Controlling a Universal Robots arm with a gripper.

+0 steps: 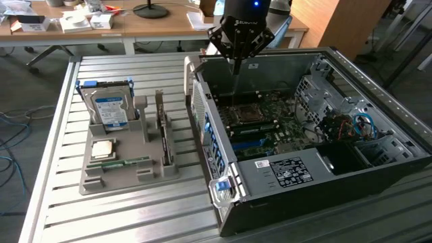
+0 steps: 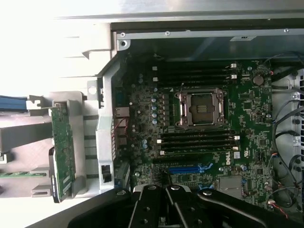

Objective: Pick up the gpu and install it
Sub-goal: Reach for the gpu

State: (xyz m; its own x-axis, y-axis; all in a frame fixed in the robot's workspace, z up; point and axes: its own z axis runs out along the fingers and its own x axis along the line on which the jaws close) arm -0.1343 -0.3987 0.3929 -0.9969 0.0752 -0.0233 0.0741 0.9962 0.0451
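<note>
**Over open black steel computer case (image 1: 324, 202): black gripper (image 1: 236, 68) closed and empty, gpu (image 1: 163, 136) parked in grey plastic holder (image 1: 128, 179)**

Gripper has an angular black linkage body. Its two thin fingers are pressed together into one spike with nothing between them, hanging above the case's 12 o'clock end. In the wrist view the gripper (image 2: 167, 190) tips meet over the green motherboard (image 2: 247, 114), near a blue slot (image 2: 187, 168).

The gpu is a thin flat dark card standing on its long edge in a holder slot. In the exterior view it sits at 9 o'clock of the case. Long axis runs 12 to 6, with a pale bracket-like upright strip at the 12 end. The wrist view shows its green side (image 2: 62, 152).

The card's top edge is uncovered. A narrow strip of ribbed aluminium table (image 1: 121, 217) separates holder from case wall.

A boxy silver hard drive with blue-white label (image 1: 109, 109) stands at 9 o'clock of the card, with a holder post between them. A flat square silver chip (image 1: 102, 148) and a narrow green memory stick (image 1: 120, 163) lie lower in the holder.

The case top is open. Red and blue cables (image 1: 354, 126) crowd its 3 o'clock side.
</note>
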